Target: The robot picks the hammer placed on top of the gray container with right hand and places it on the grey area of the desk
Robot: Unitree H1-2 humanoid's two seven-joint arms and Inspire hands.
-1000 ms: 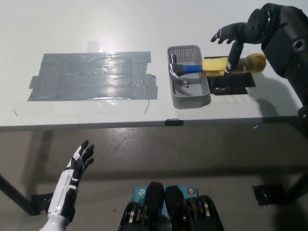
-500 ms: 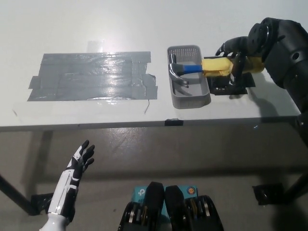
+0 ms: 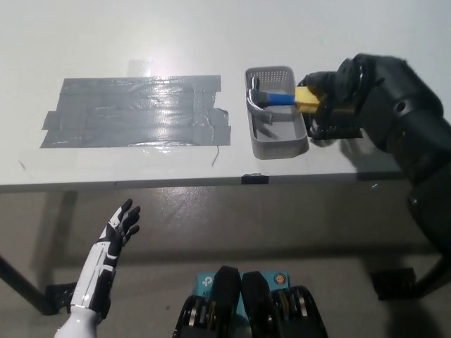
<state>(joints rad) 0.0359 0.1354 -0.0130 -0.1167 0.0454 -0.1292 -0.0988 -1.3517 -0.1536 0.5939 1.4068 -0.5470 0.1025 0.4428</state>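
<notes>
Moved: right robot hand (image 3: 331, 95) has dropped onto the hammer (image 3: 282, 98) handle.
Grip: closed around handle, for lifting off gray container (image 3: 277, 137).
Left robot hand (image 3: 121, 224): open, idle below desk (image 3: 211, 35) front edge.

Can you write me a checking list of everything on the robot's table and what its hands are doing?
Surface: white desk, with a grey tape area on its left part.
Job's things: hammer lies across the gray container, metal head over the basket, yellow handle to the right.
Clutter: black mat beside the container, mostly hidden.
Hands: black right robot hand is closed around the hammer's handle; white left robot hand hangs open below the desk edge.
Cables: nothing seen.
Surroundings: grey floor, black table legs.
</notes>
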